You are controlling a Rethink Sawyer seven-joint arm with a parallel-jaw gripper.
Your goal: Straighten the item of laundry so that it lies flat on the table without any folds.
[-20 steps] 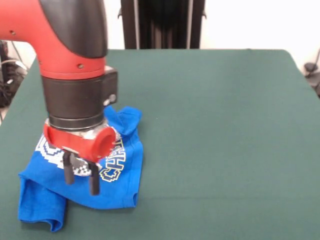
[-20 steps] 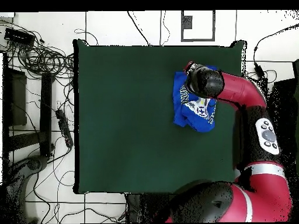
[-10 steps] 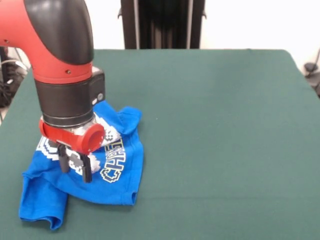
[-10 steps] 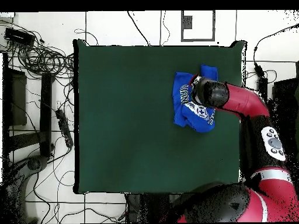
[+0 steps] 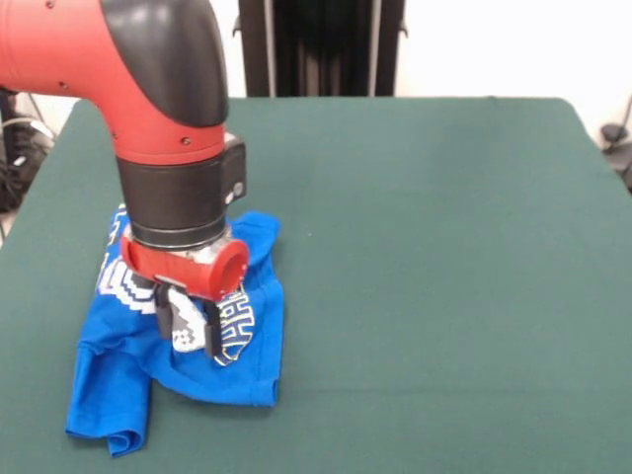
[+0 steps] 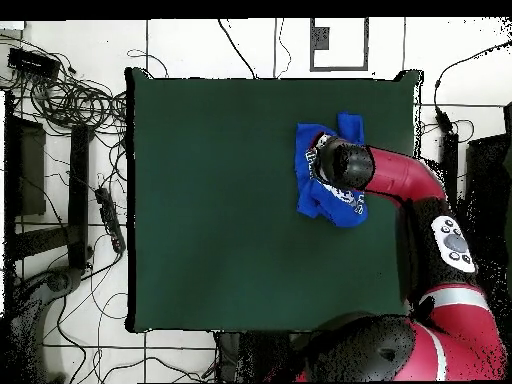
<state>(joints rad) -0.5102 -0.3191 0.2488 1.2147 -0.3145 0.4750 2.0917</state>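
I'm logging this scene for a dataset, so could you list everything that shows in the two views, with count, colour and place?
T-shirt: one, bright blue with a white-grey print and yellow-outlined lettering, crumpled and folded over on the table's front left part in the front view.
Table: one, dark green cloth cover, fills most of the front view.
Cables: several, black, on the light floor left of the table in the overhead view.
Black stand: one, upright behind the table's far edge in the front view.
Arm: one, red and black, reaching down over the T-shirt.
Gripper: one, black fingers down on the T-shirt's print, wide open.
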